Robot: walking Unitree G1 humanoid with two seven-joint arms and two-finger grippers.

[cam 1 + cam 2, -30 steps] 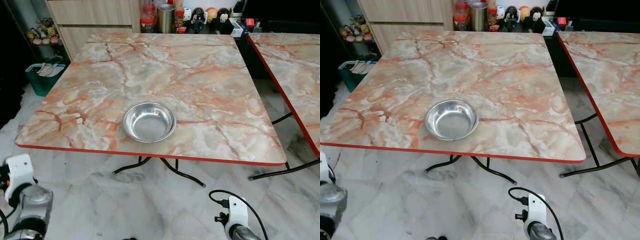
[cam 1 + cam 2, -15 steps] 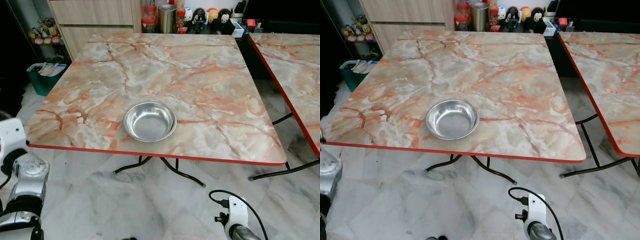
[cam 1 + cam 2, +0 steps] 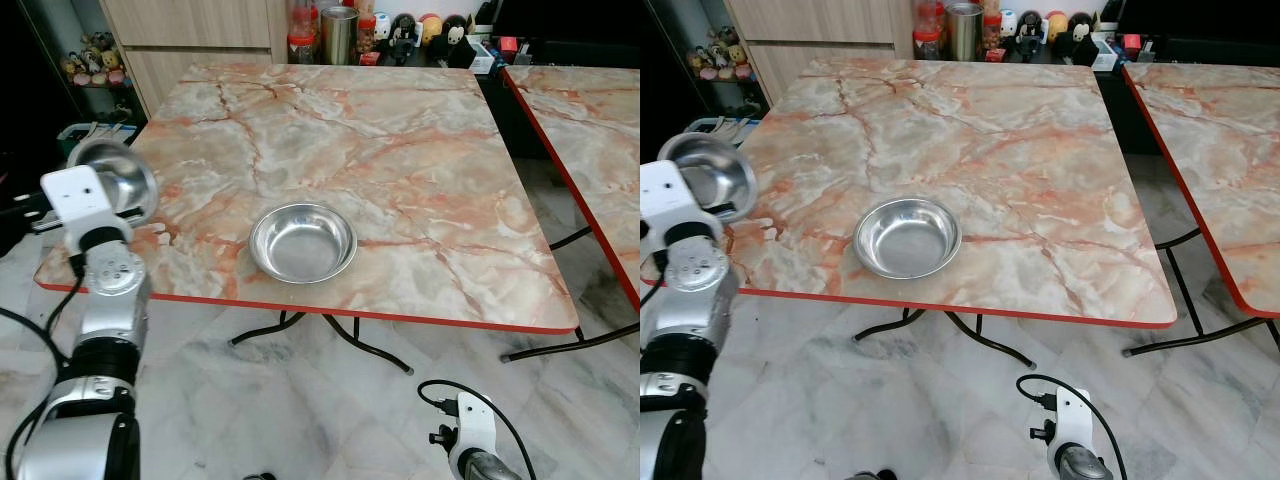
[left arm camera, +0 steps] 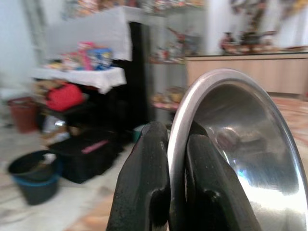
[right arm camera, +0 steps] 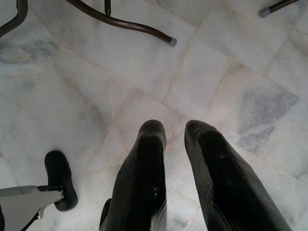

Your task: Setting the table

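At the left edge of the counter (image 3: pixel 420 130), the left end effector (image 4: pixel 175 192) pinches the rim of a steel bowl (image 3: pixel 118 180), held tilted just above the near corner. It looks light, stiff and slick — the rim is the sensible hold. A second bowl (image 3: pixel 302 242) sits near the front edge. The right end effector (image 5: pixel 175 144) hangs idle over the floor, fingers slightly parted, empty.

No readable text, label, brand, number or sign appears anywhere. The jars and small figures (image 3: pixel 400 28) lined up beyond the table (image 3: pixel 400 150) at 12 o'clock are too small to read, and the boxes on the blurred shelf (image 4: pixel 82 72) carry no legible print.
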